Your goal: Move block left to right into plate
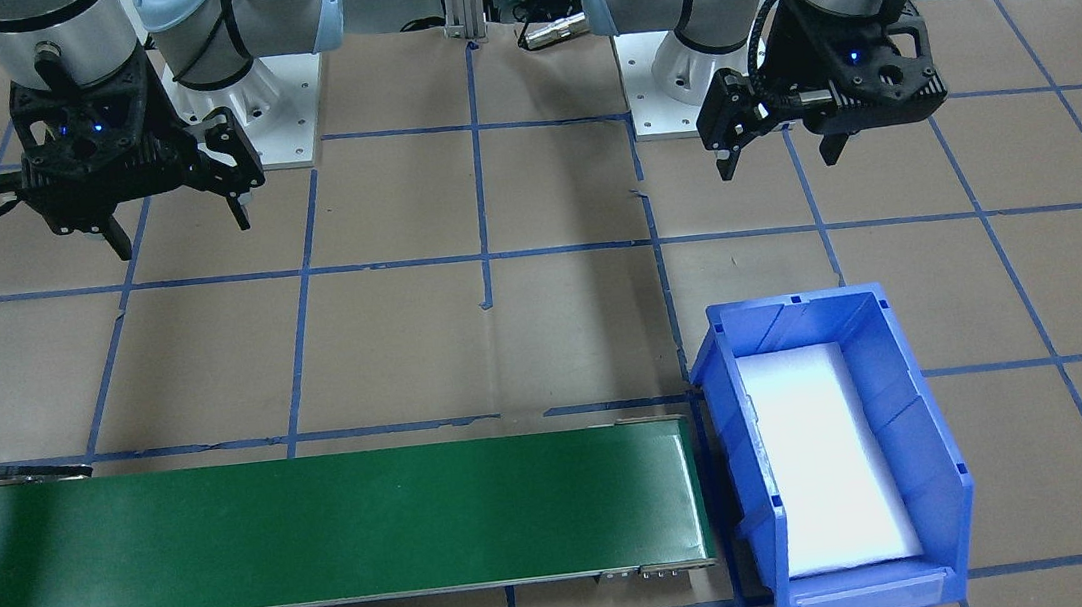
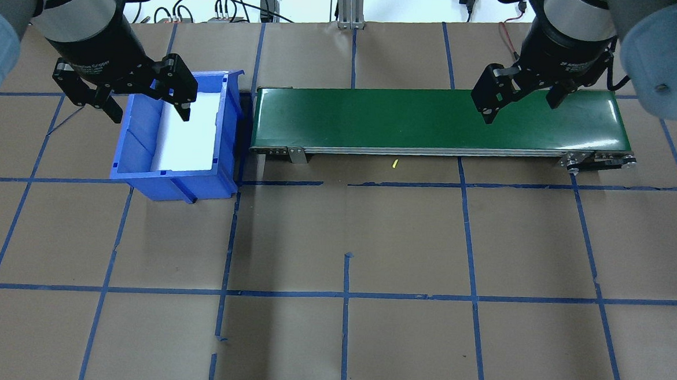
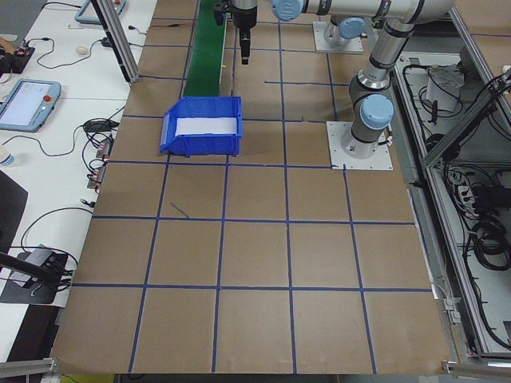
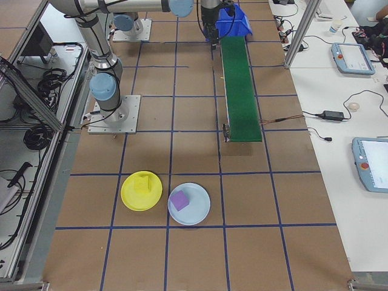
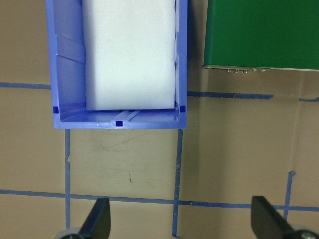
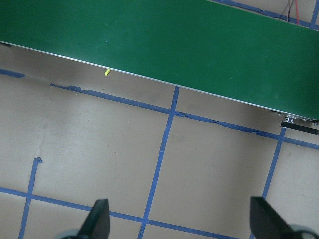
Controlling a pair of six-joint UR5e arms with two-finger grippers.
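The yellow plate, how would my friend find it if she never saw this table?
Start at the long green conveyor belt and look past its end on the robot's right side. Two round plates lie side by side there. Pick the bright yellow plate holding a yellow block, not the pale blue plate with the purple block.

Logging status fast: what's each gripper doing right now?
Left gripper: open, holding nothing.
Right gripper: open, holding nothing.

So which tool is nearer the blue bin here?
The left tool. It hangs open just over the bin, at its robot-side end. The right tool is far off, over the bare table on the robot's side of the green belt.
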